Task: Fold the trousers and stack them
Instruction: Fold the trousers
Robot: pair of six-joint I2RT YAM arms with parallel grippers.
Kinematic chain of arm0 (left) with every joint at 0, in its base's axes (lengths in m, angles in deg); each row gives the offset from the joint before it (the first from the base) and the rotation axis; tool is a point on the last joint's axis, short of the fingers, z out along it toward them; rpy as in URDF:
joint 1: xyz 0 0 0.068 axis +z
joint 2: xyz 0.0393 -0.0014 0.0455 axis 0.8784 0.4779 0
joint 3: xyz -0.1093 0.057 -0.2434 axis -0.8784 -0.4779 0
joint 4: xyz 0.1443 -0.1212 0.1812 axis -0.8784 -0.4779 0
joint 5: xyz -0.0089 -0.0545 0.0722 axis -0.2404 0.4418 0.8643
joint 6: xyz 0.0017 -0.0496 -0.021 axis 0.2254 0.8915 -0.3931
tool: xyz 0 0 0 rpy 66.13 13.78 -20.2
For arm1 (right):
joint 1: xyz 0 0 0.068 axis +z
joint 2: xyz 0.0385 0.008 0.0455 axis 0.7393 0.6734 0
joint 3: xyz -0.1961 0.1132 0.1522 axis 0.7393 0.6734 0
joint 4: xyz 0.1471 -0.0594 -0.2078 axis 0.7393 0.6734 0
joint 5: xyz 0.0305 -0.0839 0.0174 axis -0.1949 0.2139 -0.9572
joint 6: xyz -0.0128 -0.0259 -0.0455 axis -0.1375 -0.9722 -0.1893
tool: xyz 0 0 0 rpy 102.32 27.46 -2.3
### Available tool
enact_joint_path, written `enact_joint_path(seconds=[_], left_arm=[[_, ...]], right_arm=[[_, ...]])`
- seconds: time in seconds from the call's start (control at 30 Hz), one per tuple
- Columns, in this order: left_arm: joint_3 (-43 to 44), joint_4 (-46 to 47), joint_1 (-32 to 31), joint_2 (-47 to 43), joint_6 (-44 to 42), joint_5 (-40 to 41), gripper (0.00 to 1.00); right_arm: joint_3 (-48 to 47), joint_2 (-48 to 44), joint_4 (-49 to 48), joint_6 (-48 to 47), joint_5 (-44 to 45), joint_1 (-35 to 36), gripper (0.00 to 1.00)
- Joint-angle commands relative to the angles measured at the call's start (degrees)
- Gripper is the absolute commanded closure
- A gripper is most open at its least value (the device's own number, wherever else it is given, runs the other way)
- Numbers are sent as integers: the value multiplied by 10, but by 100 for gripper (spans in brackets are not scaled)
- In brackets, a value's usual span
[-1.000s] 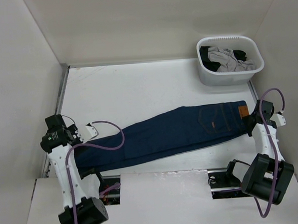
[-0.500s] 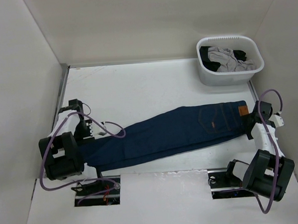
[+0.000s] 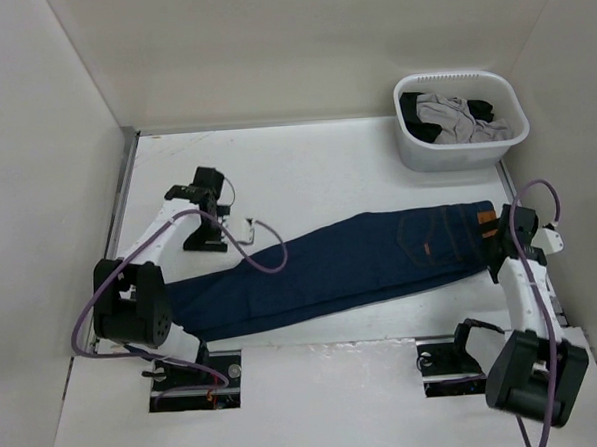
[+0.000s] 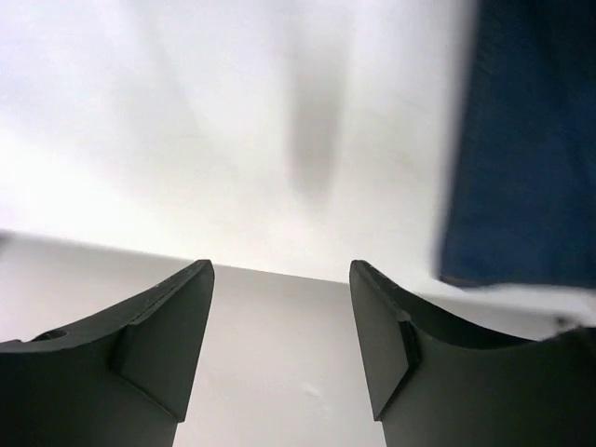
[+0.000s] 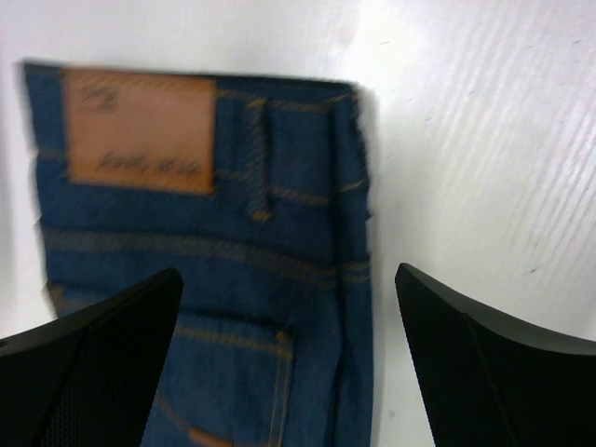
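Observation:
The trousers (image 3: 361, 265) are dark blue jeans lying flat and slanted across the table, leg ends at the near left, waistband with its tan patch (image 3: 488, 220) at the right. My right gripper (image 3: 502, 243) hovers over the waistband corner. In the right wrist view it (image 5: 287, 272) stands wide open above the denim (image 5: 214, 233), with the patch (image 5: 140, 130) just ahead and nothing held. My left gripper (image 3: 204, 240) points down at bare table just beyond the legs. It (image 4: 279, 270) is open and empty, with a blurred strip of the jeans (image 4: 531, 158) at the right.
A white basket (image 3: 460, 153) with grey and black garments (image 3: 453, 115) stands at the back right. Upright white walls close in the table on the left, back and right. The left arm's purple cable (image 3: 265, 255) drapes over the legs.
The left arm swung from beside the leg ends up and rightward to the far side of the legs. The right gripper's jaws widened at the waistband.

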State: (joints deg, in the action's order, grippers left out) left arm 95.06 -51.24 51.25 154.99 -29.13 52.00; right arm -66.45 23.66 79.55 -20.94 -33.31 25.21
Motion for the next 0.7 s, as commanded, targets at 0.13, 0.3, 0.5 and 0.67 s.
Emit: enact_joint_path(seconds=[0.13, 0.3, 0.5, 0.67], left_arm=[[140, -29, -117, -32, 157, -216, 41], [149, 9, -242, 56, 267, -338, 43], [180, 97, -313, 160, 381, -419, 44], [137, 133, -348, 209, 389, -386, 45]], right_arm=[[-59, -127, 74, -98, 102, 100, 0], [-70, -110, 28, -163, 85, 219, 0], [-80, -93, 0, -150, 82, 273, 0], [-64, -95, 13, -142, 68, 279, 0]])
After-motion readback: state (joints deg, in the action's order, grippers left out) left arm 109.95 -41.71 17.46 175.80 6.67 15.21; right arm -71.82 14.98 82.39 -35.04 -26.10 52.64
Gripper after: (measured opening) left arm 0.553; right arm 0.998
